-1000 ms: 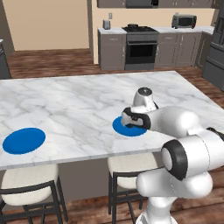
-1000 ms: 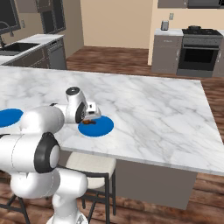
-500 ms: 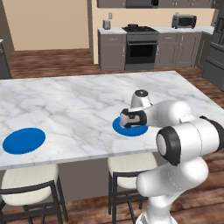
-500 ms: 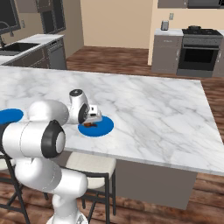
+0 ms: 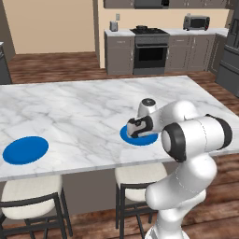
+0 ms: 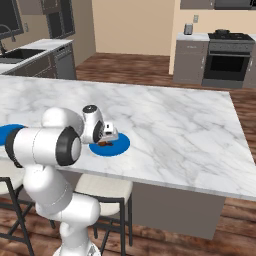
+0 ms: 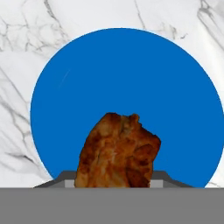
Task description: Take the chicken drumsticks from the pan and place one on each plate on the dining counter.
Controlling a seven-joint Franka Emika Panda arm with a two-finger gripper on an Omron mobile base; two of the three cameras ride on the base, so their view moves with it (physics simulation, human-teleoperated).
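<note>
While the gripper [image 6: 106, 141] is being held low over the nearer blue plate [image 5: 147, 139], a chicken drumstick [image 7: 118, 153] is being kept between its jaws – they are closed narrowly on the meat, and in the hand view the brown piece is seen directly in front of the fingers with the plate [image 7: 122, 78] spread behind it. Compared with a second ago, the hand is being brought closer to the plate's surface and a little more over its middle; the arm's elbow is also being raised. The grip itself is not being changed.

For the task, this is being judged as the end of the carrying step – the drumstick is now above the right place on the dining counter [image 5: 84, 112], and only the release is left for this plate. Whether the meat is already touching the plate cannot be told. The second plate [image 5: 25, 150], well apart to the left on the same counter, is lying bare, so another drumstick is still being needed there.
</note>
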